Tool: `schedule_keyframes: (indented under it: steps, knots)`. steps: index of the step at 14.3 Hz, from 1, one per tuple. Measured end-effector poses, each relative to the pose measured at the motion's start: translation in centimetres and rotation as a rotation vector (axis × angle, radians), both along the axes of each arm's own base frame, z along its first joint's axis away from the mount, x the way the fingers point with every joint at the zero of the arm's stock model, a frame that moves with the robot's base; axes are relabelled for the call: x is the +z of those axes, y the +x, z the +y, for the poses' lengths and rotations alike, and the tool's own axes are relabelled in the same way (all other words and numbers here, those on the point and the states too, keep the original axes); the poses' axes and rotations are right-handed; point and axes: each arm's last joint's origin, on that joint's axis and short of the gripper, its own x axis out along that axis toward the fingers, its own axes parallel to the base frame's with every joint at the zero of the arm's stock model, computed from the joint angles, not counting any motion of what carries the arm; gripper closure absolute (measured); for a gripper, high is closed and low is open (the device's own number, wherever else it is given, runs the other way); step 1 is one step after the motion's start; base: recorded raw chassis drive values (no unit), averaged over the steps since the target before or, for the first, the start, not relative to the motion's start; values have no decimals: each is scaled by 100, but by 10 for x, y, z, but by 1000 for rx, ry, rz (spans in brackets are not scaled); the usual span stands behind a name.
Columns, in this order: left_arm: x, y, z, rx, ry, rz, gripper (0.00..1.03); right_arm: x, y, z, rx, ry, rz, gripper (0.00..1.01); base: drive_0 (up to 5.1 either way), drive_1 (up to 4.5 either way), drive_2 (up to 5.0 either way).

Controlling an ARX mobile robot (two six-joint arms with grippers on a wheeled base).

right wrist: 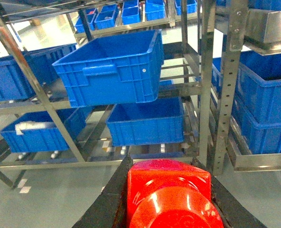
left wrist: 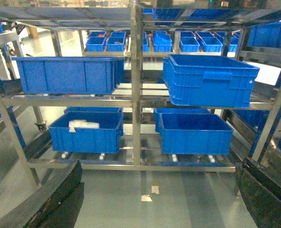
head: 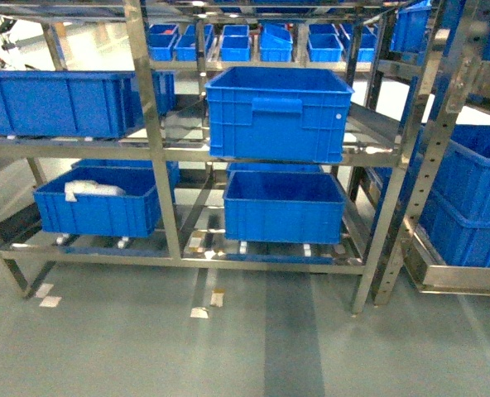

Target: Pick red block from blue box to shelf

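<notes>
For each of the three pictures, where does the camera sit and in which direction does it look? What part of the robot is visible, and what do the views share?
Head: rides on the robot, looks forward and down at the shelf; no robot part shows.
Left wrist: faces the shelf; the open left gripper frames the bottom corners, with nothing between its fingers.
Right wrist: looks at the shelf from the right; the right gripper holds the red block.
Shared: the upper ribbed crate.
</notes>
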Motion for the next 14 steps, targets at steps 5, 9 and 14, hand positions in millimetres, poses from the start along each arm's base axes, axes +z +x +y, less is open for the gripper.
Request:
schedule_keyframes:
  steps: [5,9,14]
  knots:
    - [0,0,0,0,0,0,5,0,0,0,0,0,-2,74,3,241,-235]
    - [0,0,0,0,0,0,5,0,0,0,1,0,-1,74,0,417,-416]
    - [0,0,0,0,0,0,5,0,0,0,0,0,-2,74,4,415,-406]
